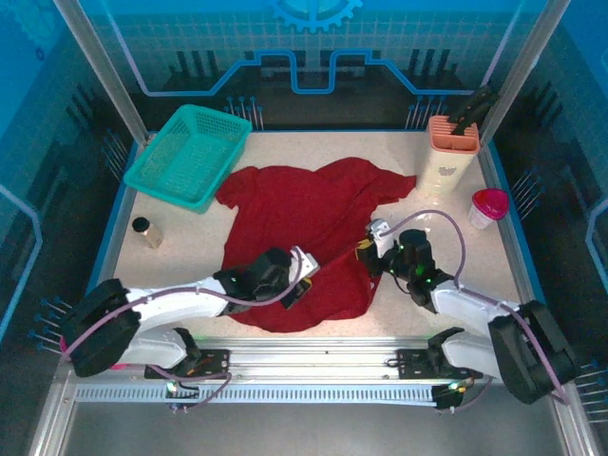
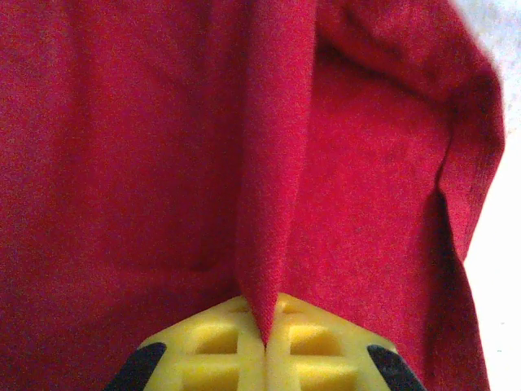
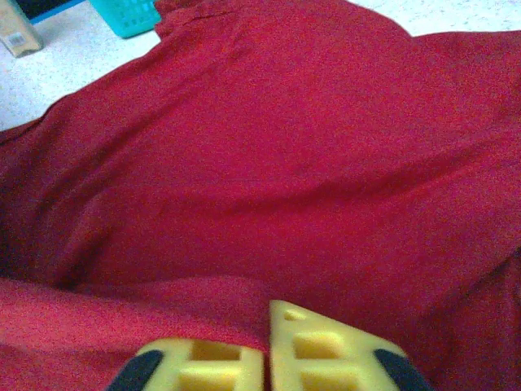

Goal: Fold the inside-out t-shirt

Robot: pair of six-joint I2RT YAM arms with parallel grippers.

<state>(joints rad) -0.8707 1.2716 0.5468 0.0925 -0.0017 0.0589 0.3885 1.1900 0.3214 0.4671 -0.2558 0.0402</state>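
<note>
Where left jaws meet, t-shirt (image 2: 269, 204) ridge pinched

On your speckled white table (image 1: 285, 147), a teal mesh basket (image 1: 187, 155) sat at ten o'clock, out by the far left corner; a small bottle (image 1: 145, 231) with a dark cap stood upright at nine o'clock, near the left edge; at two o'clock you had a cream holder (image 1: 442, 171) with a peach slotted top and a dark handle poking out; just beside it, toward three o'clock, stood a white cup (image 1: 486, 207) with a pink lid.
</note>
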